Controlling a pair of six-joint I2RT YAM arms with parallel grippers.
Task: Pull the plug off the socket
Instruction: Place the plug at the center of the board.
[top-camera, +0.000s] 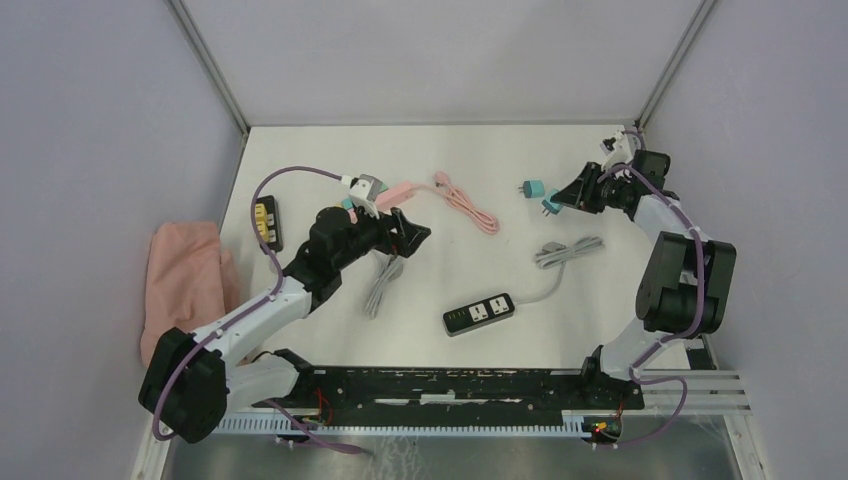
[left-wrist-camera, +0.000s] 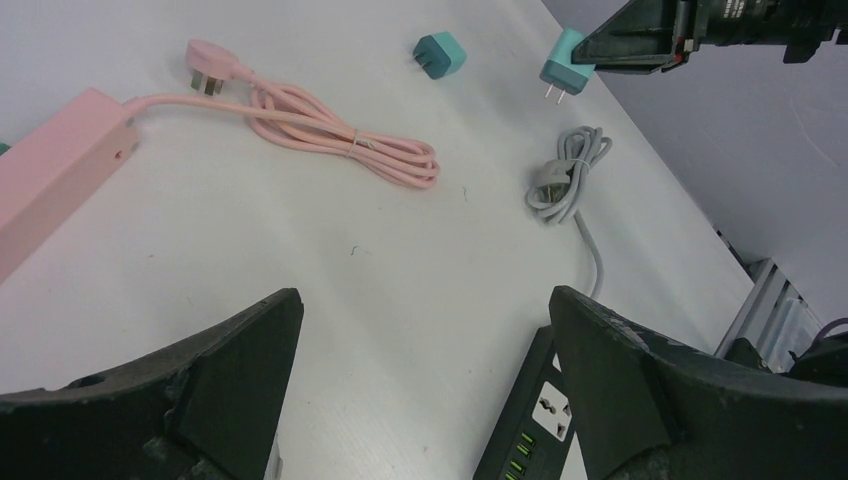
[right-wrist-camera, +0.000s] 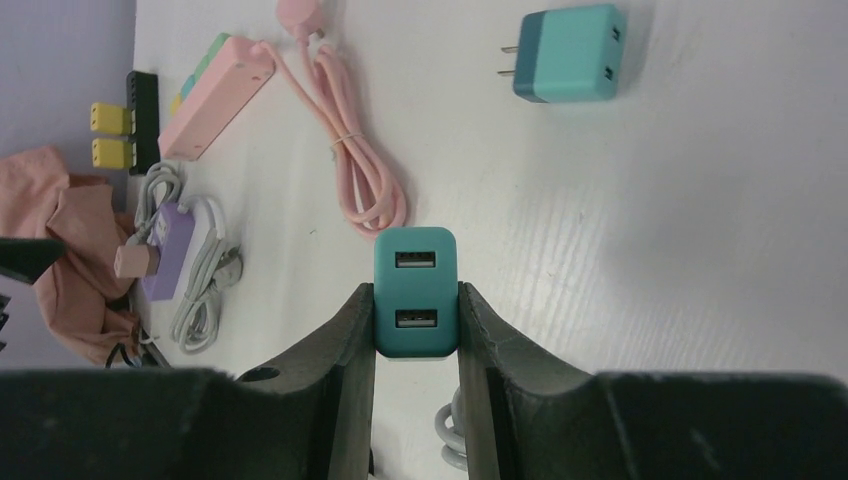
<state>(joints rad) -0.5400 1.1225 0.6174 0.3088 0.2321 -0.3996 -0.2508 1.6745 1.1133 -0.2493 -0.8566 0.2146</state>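
Left gripper (top-camera: 417, 234): jaws wide apart and empty, over the left half of the white desk (top-camera: 300, 150), well apart from the task's thing. Black power strip (top-camera: 479, 313): by the near edge, nothing plugged in. Right gripper (right-wrist-camera: 417, 312): near the far right corner, clamped on the teal two-port USB charger plug (right-wrist-camera: 415, 265), which is raised with its prongs pointing towards the desk, free of any socket.

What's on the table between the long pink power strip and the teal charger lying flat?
A coiled pink cable with its pink plug lies there, clearest in the top view.
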